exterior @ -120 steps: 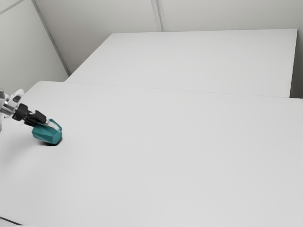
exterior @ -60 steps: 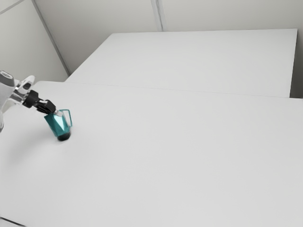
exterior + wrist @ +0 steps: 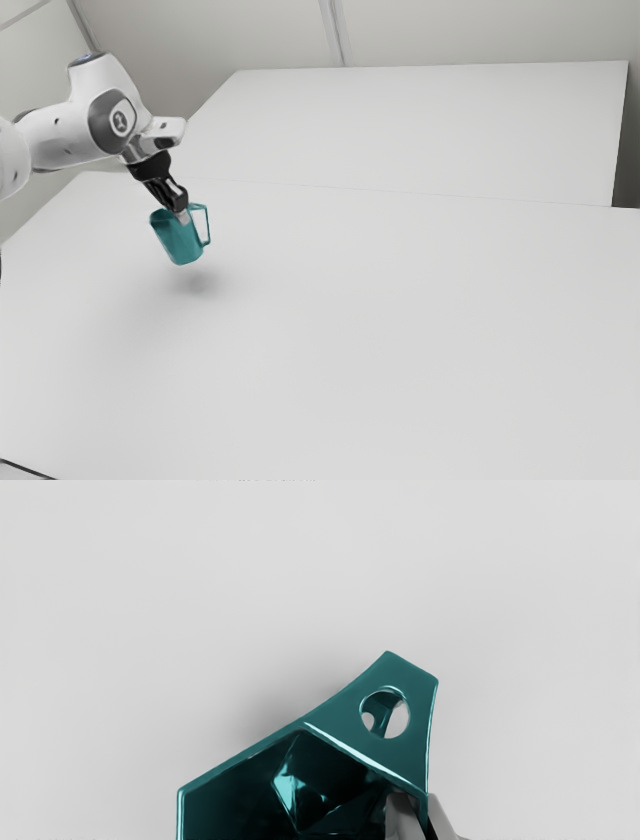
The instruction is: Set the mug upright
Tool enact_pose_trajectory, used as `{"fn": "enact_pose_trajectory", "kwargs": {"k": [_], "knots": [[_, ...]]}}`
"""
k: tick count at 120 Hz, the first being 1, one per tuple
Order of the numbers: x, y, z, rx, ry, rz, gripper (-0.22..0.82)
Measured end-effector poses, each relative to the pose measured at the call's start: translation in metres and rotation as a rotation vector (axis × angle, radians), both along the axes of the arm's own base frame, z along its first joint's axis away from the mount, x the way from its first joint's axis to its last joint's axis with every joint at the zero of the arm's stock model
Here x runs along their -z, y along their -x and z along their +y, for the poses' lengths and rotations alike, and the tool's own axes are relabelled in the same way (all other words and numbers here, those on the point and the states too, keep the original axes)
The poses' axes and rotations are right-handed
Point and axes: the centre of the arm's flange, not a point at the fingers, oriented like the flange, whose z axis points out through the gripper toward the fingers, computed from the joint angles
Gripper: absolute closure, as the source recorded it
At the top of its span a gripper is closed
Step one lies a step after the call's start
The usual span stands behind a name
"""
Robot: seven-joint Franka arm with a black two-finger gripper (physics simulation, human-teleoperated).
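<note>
Held up off the table, the teal mug (image 3: 178, 238) hangs below my gripper (image 3: 182, 214) in the exterior view, mouth upward, tilted a little, with its handle toward the exterior view's right. A shadow lies on the tabletop beneath it. In the wrist view I look into the open top of the mug (image 3: 240, 785). There, my gripper (image 3: 424, 800) pinches the mug's wall close to the handle, one finger inside and one outside. The mug's lower part is hidden from that camera.
The white table (image 3: 380, 330) spreads wide below the mug. Behind it stands another white surface (image 3: 420, 130), with pale walls (image 3: 240, 35) around.
The mug was lying on its side at the table; my gripper has lifted it and carried it toward the exterior view's right, turning its mouth upward.
</note>
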Motion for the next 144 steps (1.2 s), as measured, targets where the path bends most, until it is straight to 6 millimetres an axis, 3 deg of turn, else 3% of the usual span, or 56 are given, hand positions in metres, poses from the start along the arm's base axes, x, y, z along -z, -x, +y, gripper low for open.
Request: {"fn": "enact_pose_trajectory", "kwargs": {"k": [16, 35, 80, 113, 133, 144], "knots": [[-0.006, 0.014, -0.062, -0.006, -0.121, -0.021, 0.79], [0.006, 0.026, -0.102, -0.097, -0.177, -0.028, 0.79], [0.053, 0.041, -0.133, -0.385, -0.183, -0.004, 0.79], [0.083, 0.039, -0.132, -0.554, -0.173, 0.011, 0.79], [0.072, 0.039, -0.137, -0.615, -0.164, -0.013, 0.42], [0.06, 0.041, -0.138, -0.646, -0.158, -0.034, 0.27]]}}
